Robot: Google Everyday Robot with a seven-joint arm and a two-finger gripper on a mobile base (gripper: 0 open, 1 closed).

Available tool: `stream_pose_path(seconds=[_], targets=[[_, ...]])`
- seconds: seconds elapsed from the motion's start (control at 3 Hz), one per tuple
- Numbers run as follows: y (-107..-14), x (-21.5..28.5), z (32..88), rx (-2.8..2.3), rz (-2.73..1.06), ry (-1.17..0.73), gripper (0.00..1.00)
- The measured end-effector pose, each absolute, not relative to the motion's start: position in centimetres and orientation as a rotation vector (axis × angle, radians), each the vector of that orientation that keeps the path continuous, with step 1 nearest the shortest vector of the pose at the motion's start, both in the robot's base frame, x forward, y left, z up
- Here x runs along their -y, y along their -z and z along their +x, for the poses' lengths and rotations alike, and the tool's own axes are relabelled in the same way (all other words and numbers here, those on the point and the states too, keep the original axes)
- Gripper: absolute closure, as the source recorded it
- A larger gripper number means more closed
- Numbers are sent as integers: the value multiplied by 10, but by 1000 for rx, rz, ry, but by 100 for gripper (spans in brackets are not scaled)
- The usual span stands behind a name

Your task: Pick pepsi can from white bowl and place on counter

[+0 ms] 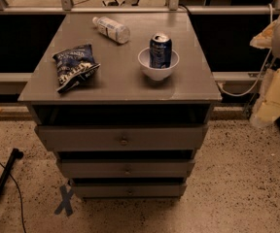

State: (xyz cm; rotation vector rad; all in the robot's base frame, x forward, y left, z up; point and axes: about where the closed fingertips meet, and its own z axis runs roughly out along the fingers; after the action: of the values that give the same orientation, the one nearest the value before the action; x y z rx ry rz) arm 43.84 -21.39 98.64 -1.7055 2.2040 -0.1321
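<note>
The can (160, 50) stands upright in the bowl (158, 71), right of centre on the worktop (120, 79). The end effector (274, 37) sits at the frame's right edge, well apart; it is open. A low grip could catch the rim and tip the bowl.

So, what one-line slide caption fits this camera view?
Pepsi can upright in the white bowl on the counter, near a chip bag and a bottle; gripper off to the right.

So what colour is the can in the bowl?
Dark blue with a silver top: the pepsi can, camera view. The gripper is in view at the right edge.
</note>
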Motion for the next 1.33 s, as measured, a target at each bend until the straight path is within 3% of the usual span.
stream_pose_path(seconds=[0.67,1.33], targets=[[-989,200,455,-2147,-1665,94,0],[-1023,120,554,-1807,-1423,-38,0]])
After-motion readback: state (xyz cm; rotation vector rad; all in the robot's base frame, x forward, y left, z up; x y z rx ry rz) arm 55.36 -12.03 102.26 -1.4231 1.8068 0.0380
